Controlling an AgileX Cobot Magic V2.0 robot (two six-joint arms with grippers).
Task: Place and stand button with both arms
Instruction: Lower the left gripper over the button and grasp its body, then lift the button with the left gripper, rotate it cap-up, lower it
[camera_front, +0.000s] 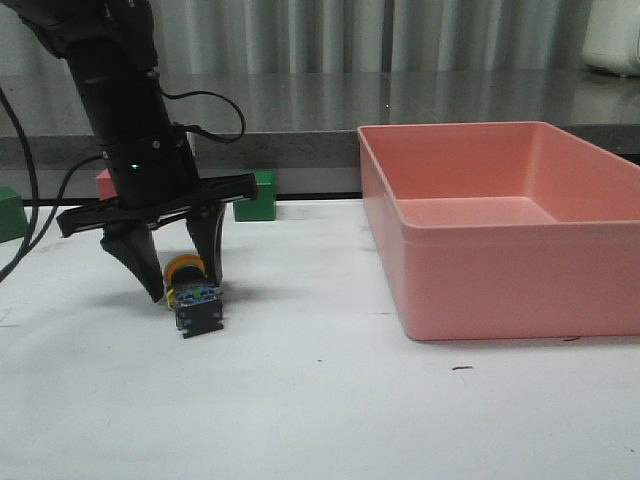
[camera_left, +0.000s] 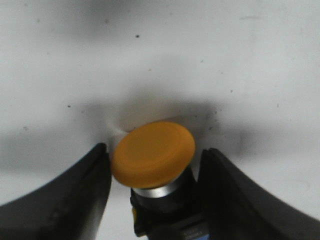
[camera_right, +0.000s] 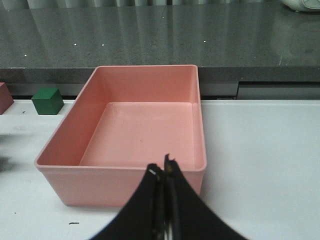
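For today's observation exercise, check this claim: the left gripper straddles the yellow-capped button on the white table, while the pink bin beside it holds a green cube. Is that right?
Not quite. The pink bin is empty, as the right wrist view shows; the green cube sits on the table to the left of it. The rest holds: the left gripper straddles the button.

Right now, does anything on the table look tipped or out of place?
Yes: the button lies on its side between the left gripper's open fingers, its yellow cap facing away from the camera rather than up. The pink bin looks normal.
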